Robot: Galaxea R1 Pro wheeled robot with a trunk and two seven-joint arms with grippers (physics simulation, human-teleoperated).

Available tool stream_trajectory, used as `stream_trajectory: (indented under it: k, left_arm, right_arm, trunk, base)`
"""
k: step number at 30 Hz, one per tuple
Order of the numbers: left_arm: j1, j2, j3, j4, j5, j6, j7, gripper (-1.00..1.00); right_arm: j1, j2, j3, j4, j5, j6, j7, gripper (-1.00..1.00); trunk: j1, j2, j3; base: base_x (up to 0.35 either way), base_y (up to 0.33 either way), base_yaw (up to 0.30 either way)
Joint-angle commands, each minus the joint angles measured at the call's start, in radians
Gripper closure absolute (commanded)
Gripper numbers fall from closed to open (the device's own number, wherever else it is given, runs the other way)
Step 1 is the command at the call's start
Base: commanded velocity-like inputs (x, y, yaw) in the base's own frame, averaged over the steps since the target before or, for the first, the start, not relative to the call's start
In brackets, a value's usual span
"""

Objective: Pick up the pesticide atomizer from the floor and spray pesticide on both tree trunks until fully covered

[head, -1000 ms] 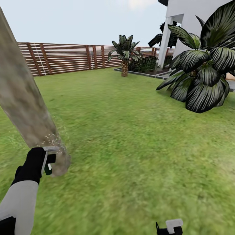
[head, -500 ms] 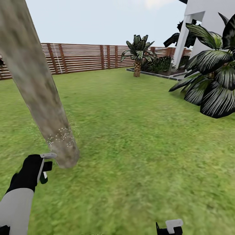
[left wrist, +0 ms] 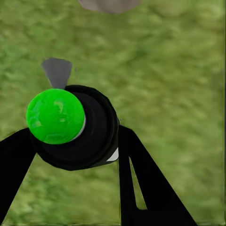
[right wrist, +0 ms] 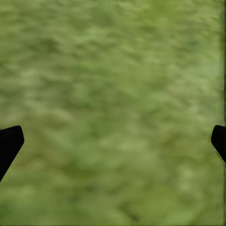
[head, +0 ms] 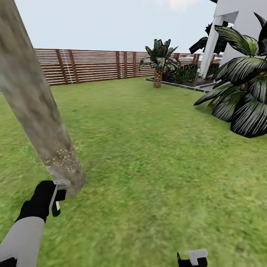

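A thick tree trunk (head: 35,107) of mottled grey-brown bark leans across the left of the head view, with its foot in the grass floor (head: 148,155). A band of white specks (head: 61,157) dots the bark just above the foot. My left gripper (head: 57,198) hangs just in front of the foot, shut on the pesticide atomizer (head: 59,195). In the left wrist view, the atomizer (left wrist: 92,134) is a black body with a bright green cap, and black fingers (left wrist: 141,188) flank it. My right gripper (head: 193,258) is low at the frame's bottom edge. Its fingertips (right wrist: 9,143) stand wide apart over grass.
A brown slatted fence (head: 92,65) closes the far side of the lawn. A short palm (head: 158,61) stands by a grey paving edge (head: 178,86). A large dark-leaved plant (head: 241,96) and a white building (head: 241,22) fill the right. Open grass lies in the middle.
The whole view shifted, so the camera moved: fence and palm slid right. My left gripper kept the atomizer by the trunk's foot, where white specks gathered on the bark.
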Motion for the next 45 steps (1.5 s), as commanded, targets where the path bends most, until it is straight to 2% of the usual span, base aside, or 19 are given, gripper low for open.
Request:
stream_trajectory:
  k: [1, 5, 6, 7, 8, 9, 11, 12, 13, 26, 30, 33, 35, 37, 39, 41, 42, 43, 45]
  left_arm:
    - [0.002, 0.000, 0.002, 0.007, -0.009, 0.003, -0.007, 1.00]
    - [0.022, 0.006, 0.014, 0.015, -0.006, -0.001, -0.007, 1.00]
    - [0.034, 0.009, 0.015, 0.014, -0.006, -0.023, -0.007, 1.00]
    - [0.047, 0.022, 0.017, 0.014, -0.007, -0.085, -0.005, 1.00]
    - [0.050, 0.037, 0.020, 0.014, -0.005, -0.108, -0.005, 1.00]
    - [0.051, 0.047, 0.047, 0.014, -0.003, -0.122, -0.006, 1.00]
    - [0.053, 0.054, 0.157, 0.005, 0.001, -0.137, -0.017, 1.00]
    - [0.053, 0.051, 0.198, 0.001, 0.002, -0.143, -0.021, 1.00]
    - [0.053, 0.048, 0.211, 0.003, 0.002, -0.150, -0.022, 1.00]
    - [0.053, 0.037, 0.222, -0.003, 0.003, -0.164, -0.026, 1.00]
    - [0.053, 0.020, 0.209, 0.007, 0.004, -0.166, -0.028, 1.00]
    - [0.054, -0.012, 0.203, 0.017, 0.001, -0.237, -0.051, 1.00]
    - [0.095, -0.011, 0.180, 0.066, -0.006, -0.325, -0.107, 1.00]
    - [0.161, 0.018, 0.057, 0.111, -0.034, -0.468, -0.205, 1.00]
    - [0.208, 0.059, -0.056, 0.124, -0.062, -0.551, -0.319, 1.00]
    - [0.235, 0.095, -0.114, 0.128, -0.098, -0.606, -0.467, 1.00]
    - [0.239, 0.108, -0.135, 0.130, -0.122, -0.663, -0.534, 1.00]
    - [0.241, 0.116, -0.150, 0.136, -0.154, -0.737, -0.615, 1.00]
    - [0.236, 0.124, -0.162, 0.148, -0.220, -0.819, -0.740, 1.00]
  right_arm:
    - [0.000, 0.001, 0.008, 0.000, -0.001, -0.001, -0.006, -1.00]
    - [0.000, 0.001, 0.008, 0.000, -0.002, -0.001, -0.006, -1.00]
    - [0.000, 0.001, 0.008, 0.000, -0.002, -0.001, -0.006, -1.00]
    - [0.000, 0.002, 0.008, 0.000, -0.001, -0.001, -0.006, -1.00]
    - [0.000, 0.002, 0.008, 0.000, -0.001, -0.001, -0.006, -1.00]
    - [0.000, 0.003, 0.008, 0.000, 0.000, -0.001, -0.006, -1.00]
    - [0.000, 0.003, 0.008, 0.000, 0.000, -0.001, -0.006, -1.00]
    - [0.000, 0.003, 0.008, 0.000, 0.000, -0.001, -0.006, -1.00]
    - [0.000, 0.003, 0.008, 0.000, 0.000, -0.001, -0.006, -1.00]
    - [0.000, 0.003, 0.008, 0.000, 0.000, -0.001, -0.006, -1.00]
    - [0.000, 0.004, 0.008, 0.000, 0.000, -0.001, -0.006, -1.00]
    - [0.000, 0.005, 0.008, 0.000, -0.001, -0.001, -0.006, -1.00]
    - [0.000, 0.005, 0.008, 0.000, -0.002, 0.000, -0.006, -1.00]
    - [0.000, 0.004, 0.008, -0.001, -0.002, 0.000, -0.004, -1.00]
    - [0.000, 0.003, 0.007, -0.004, -0.001, 0.000, -0.002, -1.00]
    - [0.000, 0.000, 0.022, -0.063, 0.017, 0.001, -0.001, -1.00]
    - [0.000, -0.002, 0.040, -0.108, 0.049, 0.006, 0.002, -1.00]
    - [0.000, -0.003, 0.055, -0.158, 0.105, 0.027, 0.024, -1.00]
    - [-0.002, -0.004, 0.066, -0.228, 0.192, 0.102, 0.119, -1.00]
  trunk:
    - [0.000, 0.000, -0.001]
    - [0.000, 0.000, 0.000]
    - [0.000, 0.000, 0.001]
    - [0.000, 0.000, 0.002]
    - [0.000, 0.000, 0.003]
    - [0.000, 0.000, 0.003]
    - [0.000, 0.000, 0.004]
    - [0.000, 0.000, 0.004]
    - [0.000, 0.000, 0.004]
    - [0.000, 0.000, 0.004]
    - [0.000, 0.000, 0.004]
    - [0.000, 0.000, 0.006]
    - [0.000, 0.000, 0.008]
    - [0.000, 0.000, 0.010]
    - [0.000, 0.000, 0.011]
    - [0.000, 0.000, 0.011]
    - [0.000, 0.000, 0.011]
    - [0.000, 0.000, 0.011]
    - [0.000, 0.000, 0.011]
  base:
    - [0.206, -0.211, 0.000]
    - [0.111, -0.071, -0.077]
    - [0.017, -0.009, -0.211]
    - [0.006, -0.003, -0.213]
    - [0.003, -0.002, -0.184]
    - [0.001, -0.001, -0.109]
    - [0.001, 0.000, -0.039]
    - [0.000, 0.000, -0.007]
    - [0.000, 0.000, -0.003]
    - [-0.235, 0.067, 0.000]
    - [-0.337, 0.003, -0.004]
    - [-0.341, 0.000, -0.132]
    - [-0.341, 0.000, -0.205]
    - [-0.342, 0.000, -0.216]
    - [-0.342, 0.000, -0.088]
    - [-0.342, 0.000, -0.018]
    - [-0.342, 0.000, -0.006]
    - [-0.336, 0.000, -0.003]
    - [-0.288, 0.000, -0.001]
